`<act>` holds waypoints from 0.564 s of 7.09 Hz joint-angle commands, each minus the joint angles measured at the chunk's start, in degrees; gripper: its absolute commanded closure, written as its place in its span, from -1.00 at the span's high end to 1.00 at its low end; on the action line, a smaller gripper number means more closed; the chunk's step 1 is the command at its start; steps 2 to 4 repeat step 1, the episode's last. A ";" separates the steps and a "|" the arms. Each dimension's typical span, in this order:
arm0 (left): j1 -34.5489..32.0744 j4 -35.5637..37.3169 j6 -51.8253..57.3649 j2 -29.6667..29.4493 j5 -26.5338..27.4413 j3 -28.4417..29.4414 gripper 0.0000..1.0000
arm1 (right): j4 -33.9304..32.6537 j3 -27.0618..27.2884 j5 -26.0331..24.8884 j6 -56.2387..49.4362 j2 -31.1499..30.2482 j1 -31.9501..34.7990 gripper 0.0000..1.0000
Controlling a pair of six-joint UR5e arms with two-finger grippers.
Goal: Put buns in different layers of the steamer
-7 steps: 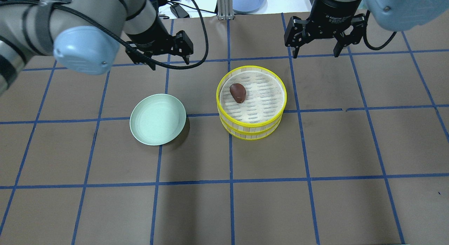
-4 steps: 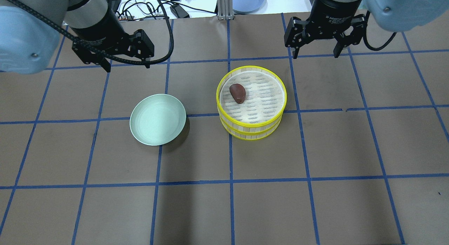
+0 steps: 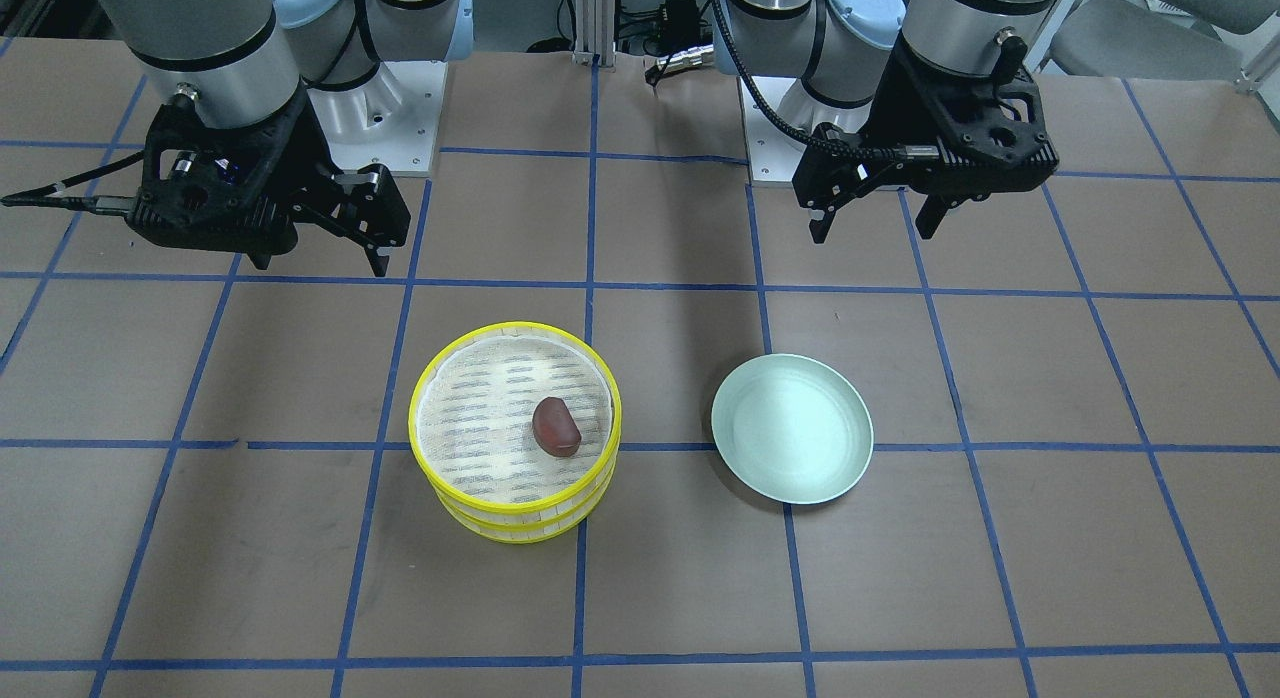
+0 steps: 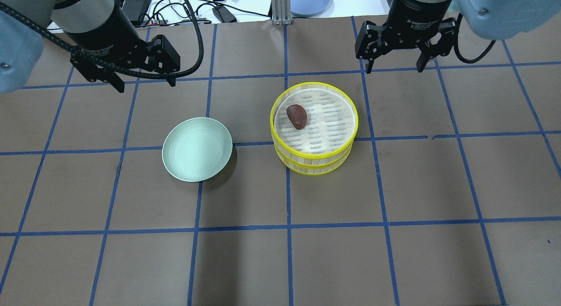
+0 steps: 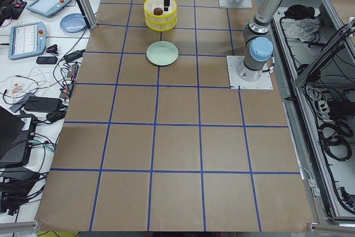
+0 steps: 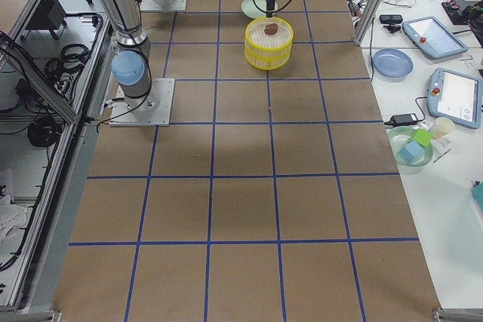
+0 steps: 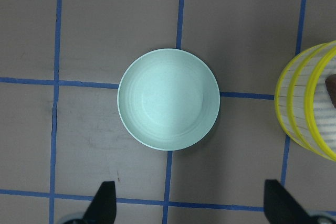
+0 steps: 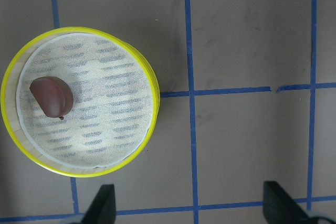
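Observation:
The steamer [image 4: 314, 159] stands mid-table as a stack of two yellow-rimmed trays; it also shows in the front view [image 3: 515, 513] and the right wrist view [image 8: 151, 90]. The dark reddish-brown bun [image 4: 297, 116] lies on the top tray's mesh, left of centre, and shows in the front view [image 3: 556, 426] and the right wrist view [image 8: 51, 96]. The cream bun is not in view. My left gripper [image 4: 145, 84] is open and empty, held above the table beyond the green plate [image 4: 197, 149]. My right gripper [image 4: 394, 69] is open and empty, beyond and right of the steamer.
The light green plate is empty and sits left of the steamer; the left wrist view shows it [image 7: 168, 106] directly below. Past the table's far edge lie a blue plate [image 4: 310, 1], cables [image 4: 219, 10] and a metal post [image 4: 278, 8].
My left arm has swung left, away from the table's middle, its gripper staying open. The right arm, the steamer, the bun and the plate have not moved.

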 commanded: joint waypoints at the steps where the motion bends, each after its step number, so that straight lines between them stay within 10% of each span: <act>1: -0.09 0.18 0.01 0.02 -1.57 0.27 1.00 | 0.02 0.00 -0.04 0.00 0.00 0.00 1.00; 4: -0.09 0.18 0.01 0.02 -1.57 0.27 1.00 | 0.02 0.00 -0.04 0.00 0.00 0.00 1.00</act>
